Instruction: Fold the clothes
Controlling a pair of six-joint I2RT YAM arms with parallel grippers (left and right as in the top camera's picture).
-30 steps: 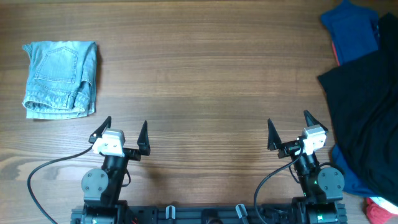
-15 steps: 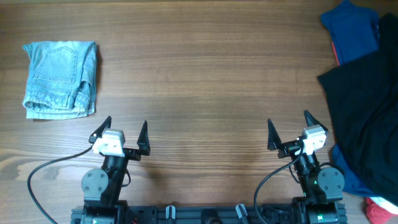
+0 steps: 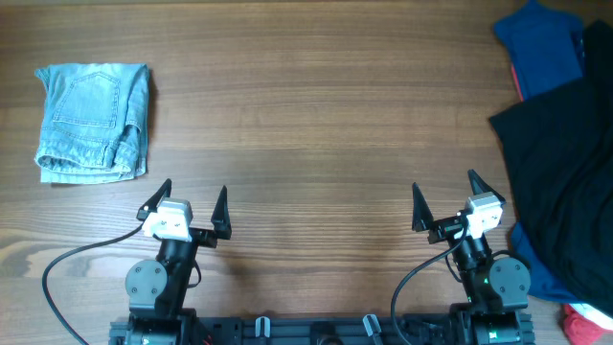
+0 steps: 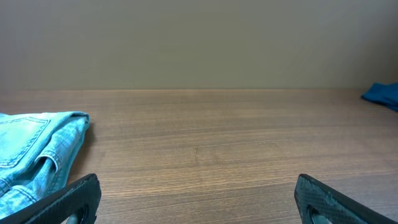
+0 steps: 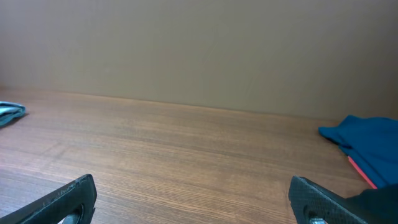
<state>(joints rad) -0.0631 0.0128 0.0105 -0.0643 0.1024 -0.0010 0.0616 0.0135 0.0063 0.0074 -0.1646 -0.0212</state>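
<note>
The black garment (image 3: pixel 565 172) lies crumpled at the table's right edge in the overhead view, partly cut off by the frame. A sliver of it shows at the lower right of the right wrist view (image 5: pixel 382 202). My left gripper (image 3: pixel 188 198) is open and empty near the front edge, left of centre. My right gripper (image 3: pixel 446 193) is open and empty near the front edge, just left of the black garment and apart from it. Both wrist views show open jaws (image 4: pixel 196 199) (image 5: pixel 193 202) over bare wood.
A folded light-blue denim piece (image 3: pixel 93 121) lies at the far left, also in the left wrist view (image 4: pixel 31 155). A royal-blue cloth (image 3: pixel 538 43) lies at the back right, partly under the black garment, with a red item (image 3: pixel 582 326) at the front right corner.
</note>
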